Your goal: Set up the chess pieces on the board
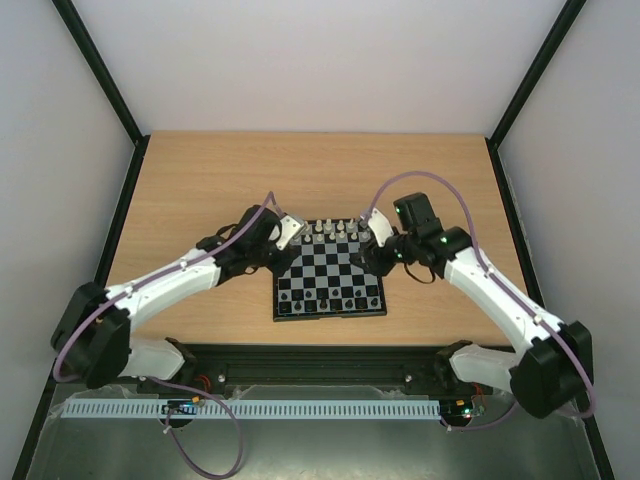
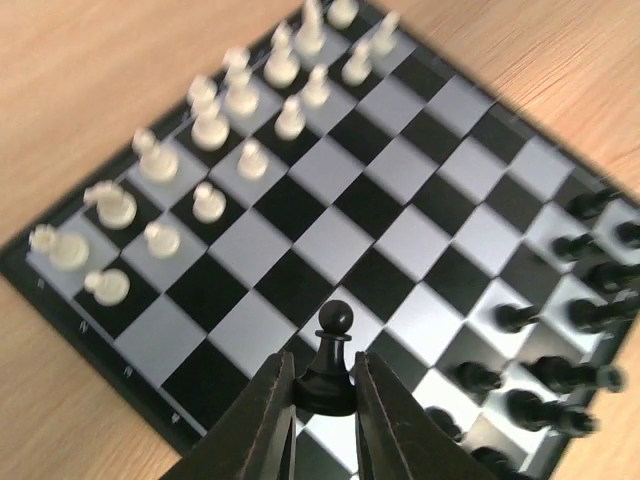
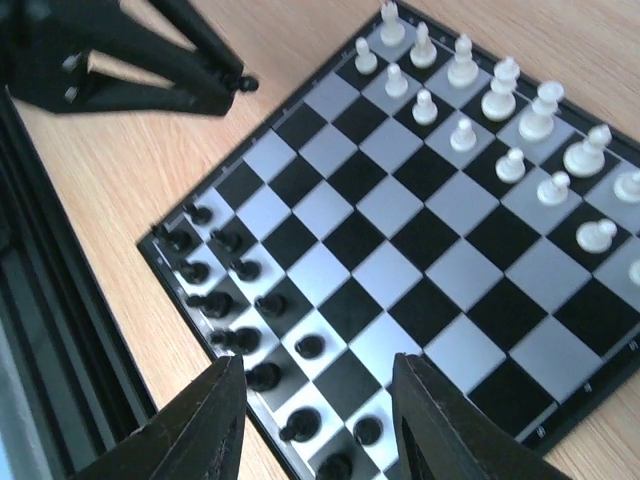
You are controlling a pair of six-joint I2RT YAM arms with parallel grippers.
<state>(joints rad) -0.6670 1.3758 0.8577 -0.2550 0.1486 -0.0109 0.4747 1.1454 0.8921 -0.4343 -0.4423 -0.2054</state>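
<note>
The board (image 1: 330, 268) lies at the table's middle. White chess pieces (image 1: 335, 231) fill its far rows and black pieces (image 1: 330, 301) its near rows. My left gripper (image 2: 325, 372) is shut on a black pawn (image 2: 334, 340), held upright in the air by the board's left edge (image 1: 284, 256). The right wrist view shows this pawn (image 3: 245, 83) over the wood beside the board (image 3: 400, 230). My right gripper (image 3: 315, 372) is open and empty, above the board's right side (image 1: 372, 255), near the black pieces (image 3: 230, 290).
White pieces (image 2: 240, 100) stand in two rows at the left of the left wrist view and black pieces (image 2: 570, 330) at the right. A black rail (image 1: 320, 355) runs along the table's near edge. Bare wood (image 1: 320, 170) lies beyond the board.
</note>
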